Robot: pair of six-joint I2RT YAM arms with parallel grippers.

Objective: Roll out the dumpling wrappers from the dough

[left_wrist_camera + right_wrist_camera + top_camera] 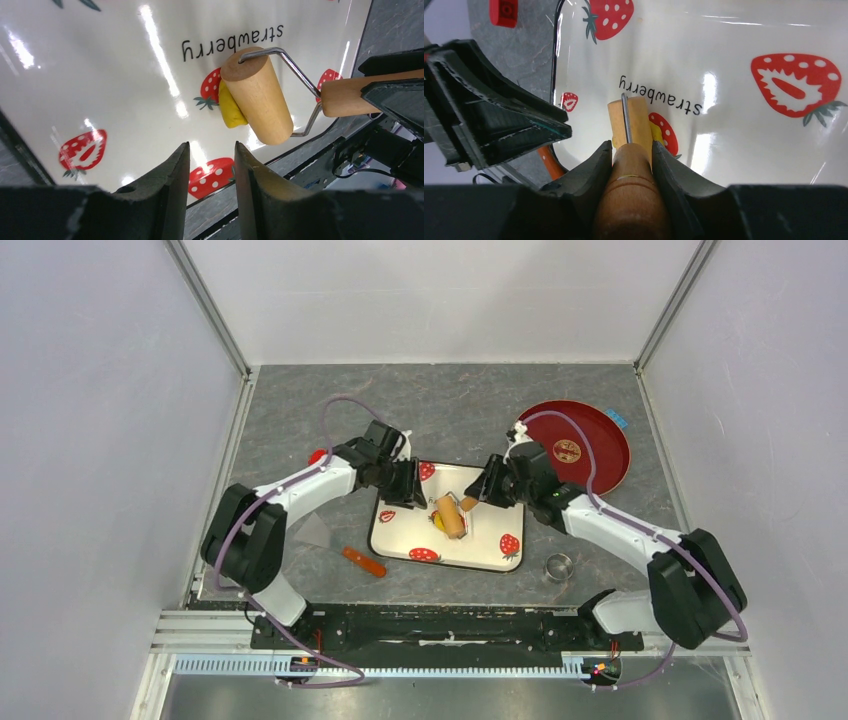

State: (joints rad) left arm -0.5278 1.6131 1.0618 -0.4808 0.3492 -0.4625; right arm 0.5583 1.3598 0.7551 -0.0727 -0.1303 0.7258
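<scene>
1. Grey marbled worktop (300,420) in a white-walled booth carries a white strawberry-print tray (490,515). Two robot arms reach over the tray from the near edge.
2. At right, the right fingers (594,165) are clenched on the wooden handle of a roller (452,516). The handle fills the gap between them in the wrist view.
3. At left, the left fingers (172,170) stand parted with nothing between them, over the tray's far-left part.
4. Bright-yellow dough (231,107) lies on the tray near its middle, by the printed word "strawberry". It touches the roller's drum and is partly hidden under it.
5. Seen from the left fingers, the dough sits ahead of the tips and apart from them. Seen from the right fingers, it lies past the handle and against the drum, showing only as a yellow sliver.
6. The visible dough is a longish lump whose long axis follows the drum's. From above, both run on a slight slant from the tray's far side toward its near edge, and the handle angles off toward the right arm.
7. Also on the worktop are a red plate (590,455) to the right, a metal ring (559,565) near the tray's corner and an orange tool (363,561) to the left.
</scene>
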